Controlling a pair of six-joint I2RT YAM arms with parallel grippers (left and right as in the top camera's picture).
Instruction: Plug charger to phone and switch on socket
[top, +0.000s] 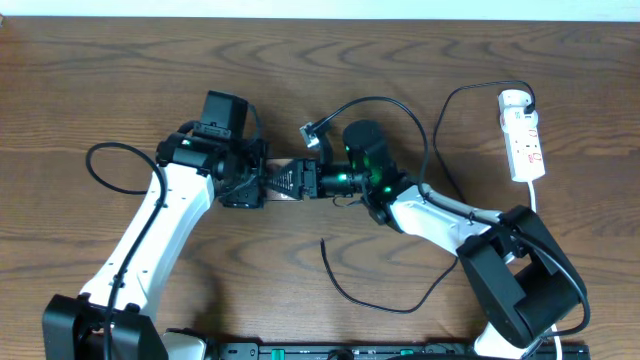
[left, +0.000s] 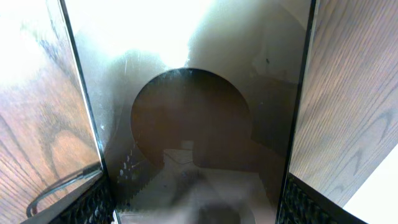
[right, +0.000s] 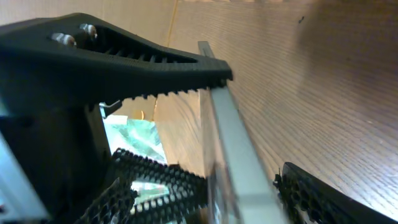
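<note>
The phone (top: 283, 196) is between both grippers at the table's middle. My left gripper (top: 262, 185) is shut on it across its width; its glossy face (left: 199, 124) fills the left wrist view between the fingers (left: 199, 202). My right gripper (top: 298, 182) is closing on the phone's other end, which shows edge-on (right: 230, 143) between its fingers (right: 249, 193). The right gripper's wrist camera sticks out just behind the grippers, and its thin black cable (top: 400, 108) arcs away to the right. The white socket (top: 522, 135) lies at the far right with a black plug (top: 526, 100) in it.
A loose loop of thin black cable (top: 350, 298) lies on the wood in front of the right arm. The left arm's thicker black cable (top: 100, 165) loops at the left. The left gripper's serrated finger (right: 137, 59) crosses the right wrist view.
</note>
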